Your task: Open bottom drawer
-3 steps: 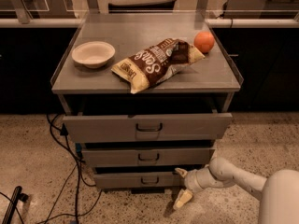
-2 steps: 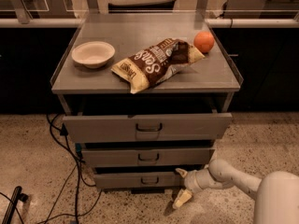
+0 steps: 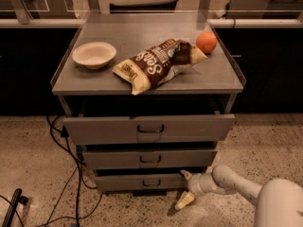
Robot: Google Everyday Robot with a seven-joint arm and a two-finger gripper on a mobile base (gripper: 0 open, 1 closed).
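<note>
The bottom drawer [image 3: 137, 181] is the lowest and narrowest grey front of three on the cabinet, with a small dark loop handle [image 3: 151, 182] at its centre. It stands out a little from the cabinet body. My gripper [image 3: 185, 189] is low at the drawer's right end, just above the floor. Its two pale fingers [image 3: 183, 200] are spread apart, one up near the drawer's right corner and one lower toward the floor. It holds nothing. The white arm [image 3: 236, 186] comes in from the lower right.
The middle drawer [image 3: 149, 158] and the widest top drawer [image 3: 149, 128] protrude above. On the cabinet top [image 3: 142, 37] lie a white bowl [image 3: 94, 54], a chip bag [image 3: 158, 63] and an orange [image 3: 206, 42]. Black cables [image 3: 71, 174] trail on the speckled floor at left.
</note>
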